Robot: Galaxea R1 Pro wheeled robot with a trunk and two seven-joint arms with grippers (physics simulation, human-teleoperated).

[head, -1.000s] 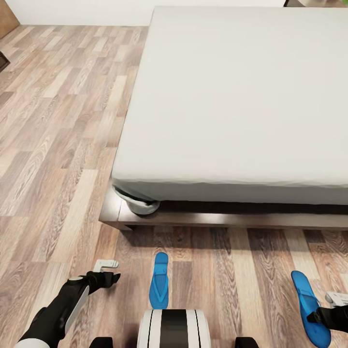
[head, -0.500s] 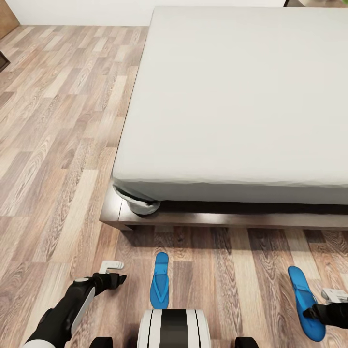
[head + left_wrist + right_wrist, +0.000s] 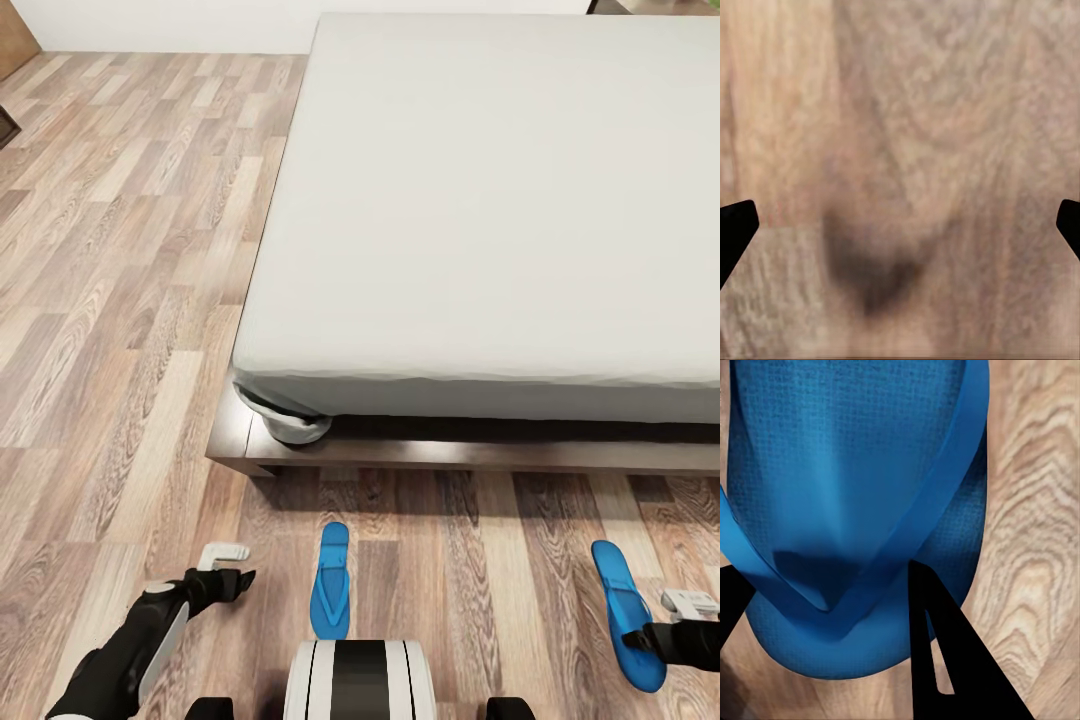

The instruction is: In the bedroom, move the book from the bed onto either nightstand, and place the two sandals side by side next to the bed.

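Observation:
The bed (image 3: 480, 220), with a pale mattress on a dark wooden frame, takes up the upper right of the head view; the book and the nightstand are out of view. One blue sandal (image 3: 330, 585) lies on the floor in front of the bed's foot, just ahead of my base. The other sandal (image 3: 622, 610) is at the lower right, and my right gripper (image 3: 655, 622) is shut on its strap. The right wrist view has that sandal (image 3: 855, 457) close up, its strap between the fingers of the right gripper (image 3: 829, 574). My left gripper (image 3: 236, 566) hangs open over bare floor, left of the first sandal, fingertips wide apart (image 3: 900, 217).
The bed frame's corner (image 3: 235, 450) juts out onto the floor, with a bunched sheet (image 3: 290, 425) above it. My base (image 3: 360, 680) is at the bottom centre. Wood-plank floor (image 3: 120, 300) stretches left of the bed. A brown door (image 3: 15, 35) is at the far upper left.
My right gripper has carried its sandal a little to the left, toward the other sandal. The left arm has shifted only slightly. The first sandal has not moved.

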